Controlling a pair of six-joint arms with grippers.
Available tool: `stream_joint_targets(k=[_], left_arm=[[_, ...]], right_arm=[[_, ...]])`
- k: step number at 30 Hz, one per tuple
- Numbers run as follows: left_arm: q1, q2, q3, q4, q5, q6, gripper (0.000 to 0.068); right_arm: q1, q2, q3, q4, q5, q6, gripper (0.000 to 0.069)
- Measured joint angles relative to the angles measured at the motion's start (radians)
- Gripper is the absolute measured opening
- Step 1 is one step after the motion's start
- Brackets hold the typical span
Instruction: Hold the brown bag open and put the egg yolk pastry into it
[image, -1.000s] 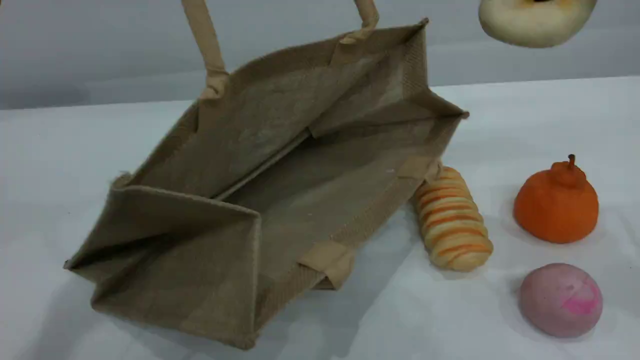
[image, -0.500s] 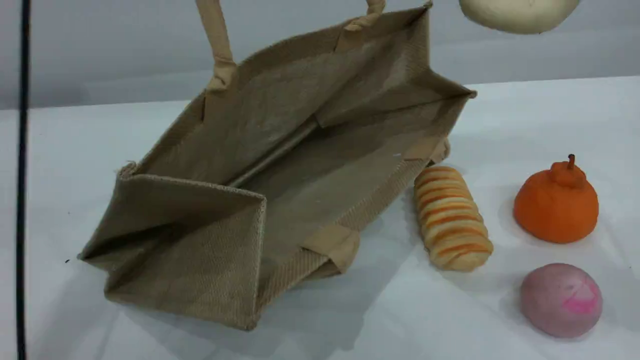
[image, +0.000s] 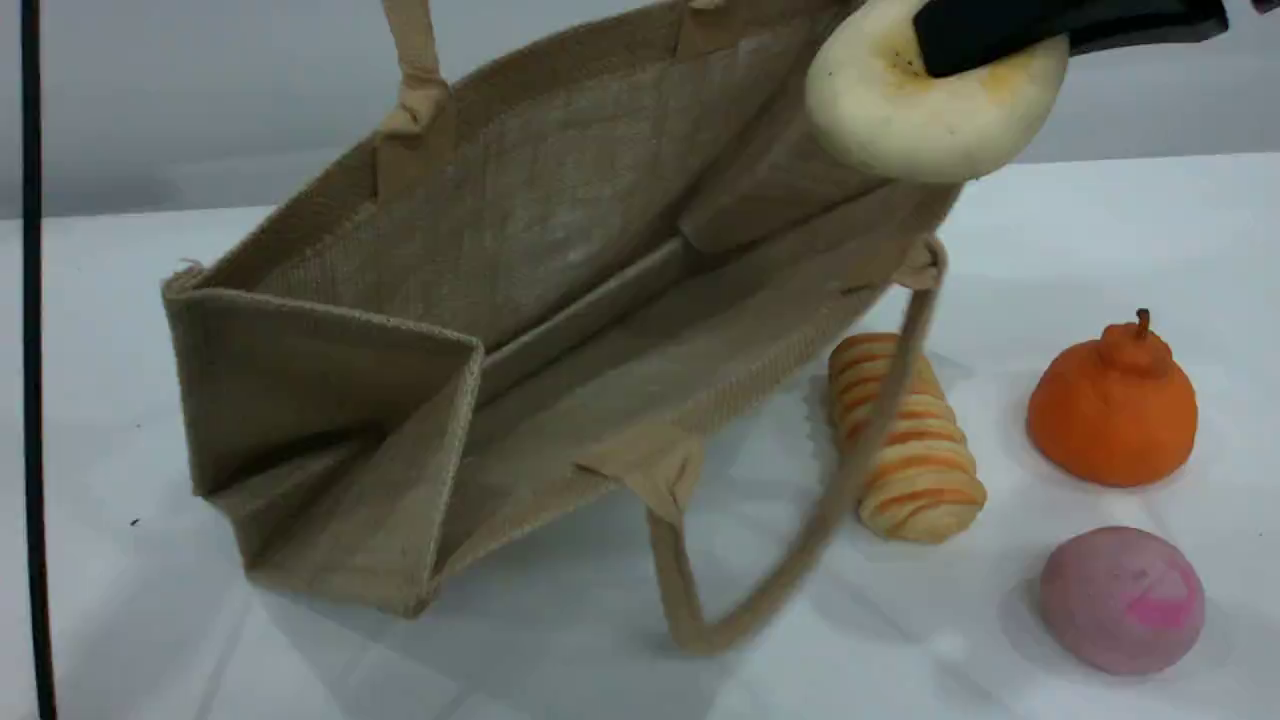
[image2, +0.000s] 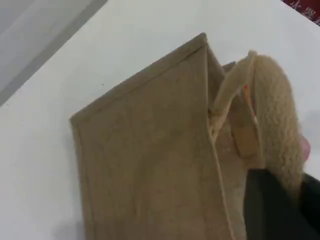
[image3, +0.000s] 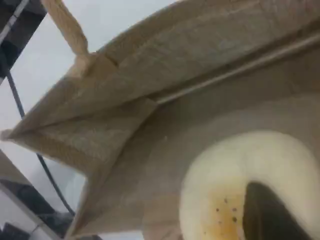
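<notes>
No words or labels show on the brown bag (image: 560, 230) or on the food. In the left wrist view a red patch (image2: 305, 7) in the top corner has white marks, too blurry to read.

The brown bag is big and made of rough tan cloth, with lighter edges. Its mouth gapes wide and the inside is bare. The far handle (image: 412, 60) goes straight up out of the scene view. The near handle (image: 800, 540) hangs down in a loop to the white worktop (image: 1100, 230) and crosses in front of a striped loaf (image: 905, 440).

The left tool (image2: 275, 205) is closed tight on the fuzzy rope of the far handle, as its own view shows.

The egg yolk pastry (image: 900, 120) is a round, soft, cream bun with yellow-brown spots on top. It is up in the air at the bag's right top corner, over the open mouth. The right tool (image: 935, 45) is black, and it is pinched shut on the top of the bun, so the bun dents in there.

An orange fruit (image: 1112, 410) and a pink ball (image: 1120, 600) sit on the worktop to the right, apart from the bag. A thin black cable (image: 30, 350) runs down the left edge.
</notes>
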Motion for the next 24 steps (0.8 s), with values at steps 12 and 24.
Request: stream_joint_targets(k=[12,24], left_arm=[[0.0,0.001,0.0,0.0,0.0,-0.016,0.0092],[0.0,0.001,0.0,-0.004,0.0,-0.021,0.0092]], right_arm=[[0.003,0.012,0.0,0.165,-0.005,-0.097,0.0044],[0.225,0.121,0.0,0.288,-0.24,-0.103,0.0044]])
